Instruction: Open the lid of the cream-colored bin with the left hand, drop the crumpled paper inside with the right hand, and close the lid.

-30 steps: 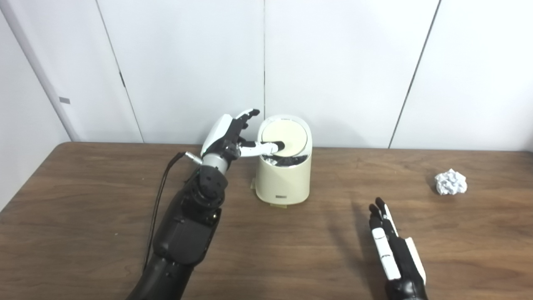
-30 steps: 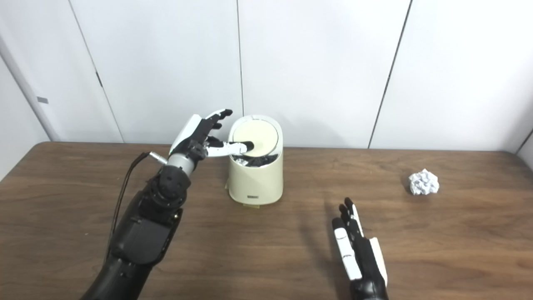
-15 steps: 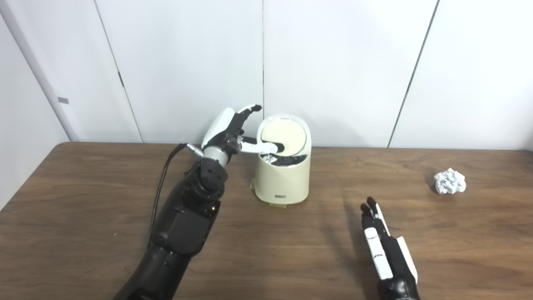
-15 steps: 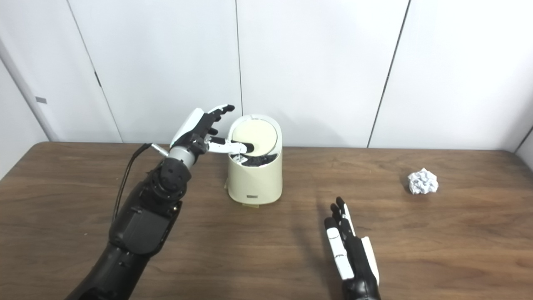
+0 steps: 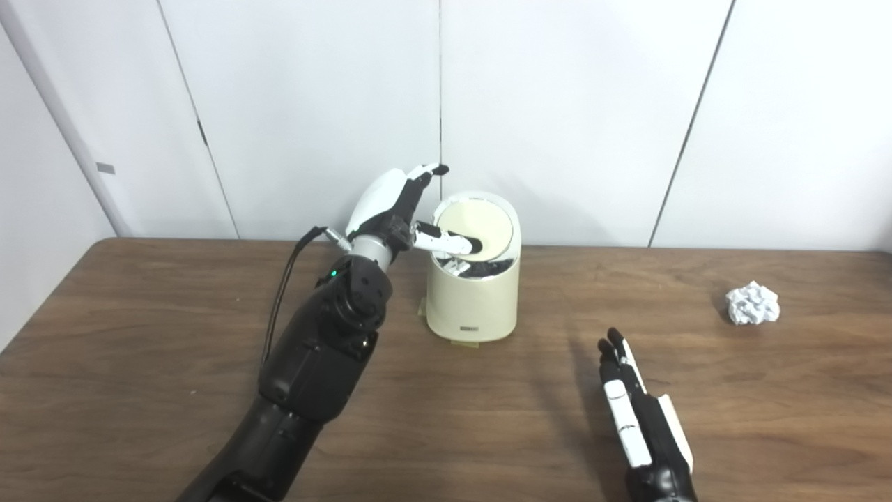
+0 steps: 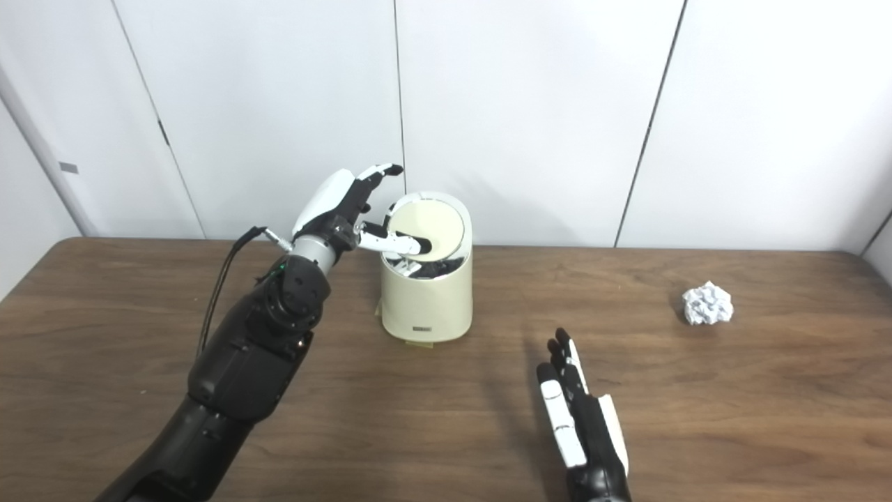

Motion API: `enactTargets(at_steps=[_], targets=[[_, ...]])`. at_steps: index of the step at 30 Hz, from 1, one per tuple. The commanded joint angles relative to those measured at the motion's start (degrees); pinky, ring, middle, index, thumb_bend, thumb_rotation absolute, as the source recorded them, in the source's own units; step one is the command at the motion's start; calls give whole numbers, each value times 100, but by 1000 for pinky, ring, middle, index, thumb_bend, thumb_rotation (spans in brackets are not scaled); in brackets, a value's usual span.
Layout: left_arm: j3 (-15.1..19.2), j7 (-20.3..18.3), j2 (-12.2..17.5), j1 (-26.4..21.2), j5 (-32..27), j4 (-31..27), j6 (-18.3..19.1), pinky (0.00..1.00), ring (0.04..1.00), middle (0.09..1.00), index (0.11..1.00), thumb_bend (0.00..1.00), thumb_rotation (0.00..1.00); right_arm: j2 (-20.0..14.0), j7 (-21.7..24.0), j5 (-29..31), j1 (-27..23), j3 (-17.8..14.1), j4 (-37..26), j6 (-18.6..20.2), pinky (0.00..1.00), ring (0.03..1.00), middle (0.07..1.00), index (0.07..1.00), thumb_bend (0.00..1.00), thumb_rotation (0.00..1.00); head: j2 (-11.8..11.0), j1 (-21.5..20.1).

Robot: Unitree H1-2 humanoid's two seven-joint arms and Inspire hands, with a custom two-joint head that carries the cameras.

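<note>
The cream-colored bin stands at the back middle of the table. Its round lid is tilted up toward me, and a glossy black strip shows below its front edge. My left hand is at the bin's left side, open. Its thumb lies across the lid's lower front edge and its fingers reach up above the rim, apart from the lid. The crumpled white paper lies on the table at the far right. My right hand hovers open near the front edge, holding nothing, well short of the paper.
The brown wooden table runs the full width, and white wall panels stand close behind the bin. A black cable hangs from my left wrist.
My left hand has risen and moved closer to the bin, and the lid has tipped up more. My right hand has slid slightly left.
</note>
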Motion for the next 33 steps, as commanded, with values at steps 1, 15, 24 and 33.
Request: enactTargets(at_steps=[1,15,24,33], targets=[[-117,94,37,-388,197,-143,-211,848,964,979,957,869,89,77,-3,11,-12,22,-247,-197,1000,995,983,1000,505,931,14,3],[-1066,-426,465,-771,1464,5,-209,909,975,983,977,929,29,129,-12,24,-23,50,-264,-236,1000,999,980,1000,526,914,59,-47],[-1373,-687,426,-914,2100,140,-43,912,977,985,978,956,0,130,-6,9,-51,95,-231,-326,1000,998,974,1000,517,932,50,-30],[-1361,-812,444,-870,2195,82,-172,892,979,983,978,897,0,136,-25,-2,-35,79,-279,-315,1000,992,969,1000,526,930,76,-22]])
